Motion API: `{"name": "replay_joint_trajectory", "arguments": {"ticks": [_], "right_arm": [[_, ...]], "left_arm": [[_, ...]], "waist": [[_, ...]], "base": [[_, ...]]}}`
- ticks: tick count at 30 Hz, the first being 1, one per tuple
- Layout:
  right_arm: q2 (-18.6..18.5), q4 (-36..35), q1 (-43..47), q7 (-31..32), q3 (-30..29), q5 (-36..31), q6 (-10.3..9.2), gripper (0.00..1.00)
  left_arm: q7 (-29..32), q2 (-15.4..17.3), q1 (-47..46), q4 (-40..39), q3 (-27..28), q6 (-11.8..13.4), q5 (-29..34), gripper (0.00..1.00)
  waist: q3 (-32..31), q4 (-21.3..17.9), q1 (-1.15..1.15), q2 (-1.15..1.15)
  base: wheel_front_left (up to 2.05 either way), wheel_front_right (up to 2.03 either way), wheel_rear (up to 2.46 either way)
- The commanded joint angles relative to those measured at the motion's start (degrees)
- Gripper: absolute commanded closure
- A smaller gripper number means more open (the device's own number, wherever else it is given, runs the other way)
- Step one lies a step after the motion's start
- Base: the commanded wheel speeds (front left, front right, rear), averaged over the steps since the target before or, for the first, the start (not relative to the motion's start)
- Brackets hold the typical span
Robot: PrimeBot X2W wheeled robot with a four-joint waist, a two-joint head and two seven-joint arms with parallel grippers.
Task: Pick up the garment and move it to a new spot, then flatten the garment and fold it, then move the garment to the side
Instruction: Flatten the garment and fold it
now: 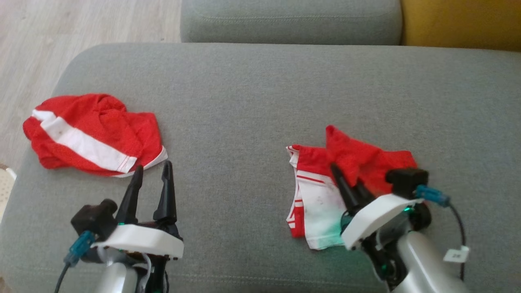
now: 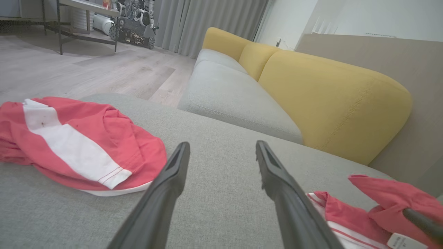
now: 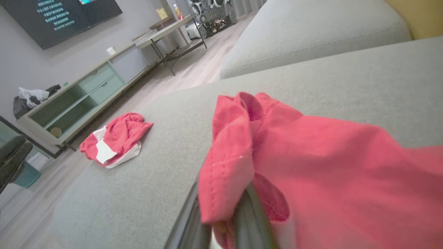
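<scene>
Two red-and-white garments lie on the grey sofa cushion (image 1: 260,89). A crumpled garment (image 1: 366,158) on the right has my right gripper (image 1: 346,179) shut on a red fold of it; in the right wrist view that red cloth (image 3: 311,155) drapes over the fingers (image 3: 249,218). At the cushion's left end sits the other garment (image 1: 93,134), bunched, with a white stripe. My left gripper (image 1: 152,167) is open and empty, with its tips just short of that garment's near right edge (image 2: 76,145). The left wrist view also shows the held garment (image 2: 363,214) at the lower right.
A second grey seat cushion (image 1: 285,20) and yellow backrests (image 2: 328,100) lie beyond. Wooden floor (image 1: 40,40) runs past the cushion's left end. A low TV cabinet (image 3: 76,100) stands across the room. Bare grey cushion separates the two garments.
</scene>
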Motion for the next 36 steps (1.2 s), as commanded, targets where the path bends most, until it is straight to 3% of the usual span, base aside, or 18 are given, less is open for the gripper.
{"name": "replay_joint_trajectory", "arguments": {"ticks": [1,2,3,4,14,19,25,31,36], "right_arm": [[0.6,-1.7,-1.5,-0.3,1.5,0.3,-0.04,1.00],[0.6,-1.0,-1.4,-0.1,2.4,0.5,-0.04,1.00],[0.6,-0.2,-1.4,0.1,3.2,0.4,-0.04,0.93],[0.6,0.5,-1.4,0.1,3.9,0.5,-0.04,0.00],[0.6,1.9,-3.2,0.5,11.2,2.9,-0.04,0.00],[0.2,0.9,-6.0,-0.7,2.3,-1.2,-0.04,0.00],[-3.9,-0.6,-7.5,-3.0,-8.9,-8.5,-0.04,0.00],[-8.3,-2.2,-5.9,-9.0,-14.7,-15.0,-0.04,0.00],[-9.0,-2.4,-2.8,-14.5,-17.6,-17.8,-0.04,0.00]], "left_arm": [[-0.7,0.2,-1.5,-1.5,1.6,0.2,-0.5,0.00],[-0.7,0.2,-1.5,-1.5,1.5,0.3,-0.6,0.00],[-0.7,0.2,-1.6,-1.4,1.5,0.3,-0.6,0.00],[-0.7,0.2,-1.6,-1.4,1.4,0.3,-0.6,0.00],[-0.7,0.2,-1.9,-1.0,1.4,0.8,-0.9,0.00],[-0.7,0.2,-2.1,-1.1,1.6,1.0,-1.0,0.00],[-0.7,0.2,-3.1,-2.0,1.7,0.6,-0.8,0.00],[-0.7,0.2,-3.9,-3.5,1.6,0.4,-0.8,0.00],[-0.7,0.2,-3.9,-4.7,1.3,0.0,-0.7,0.00]], "waist": [[0.3,0.3,0.00,0.00],[0.4,0.4,0.00,0.00],[0.6,0.6,0.00,0.00],[0.7,0.8,0.00,0.00],[1.3,0.8,0.00,0.00],[1.0,-0.7,0.00,0.00],[1.1,-2.0,0.00,0.00],[1.3,-3.2,0.00,0.00],[1.3,-4.0,0.00,0.00]], "base": [[0.00,0.00,0.00],[0.00,0.00,0.00],[0.00,0.00,0.00],[0.00,0.00,0.00],[0.00,0.00,0.00],[0.00,0.00,0.00],[0.00,0.00,0.00],[0.00,0.00,0.00],[0.00,0.00,0.00]]}}
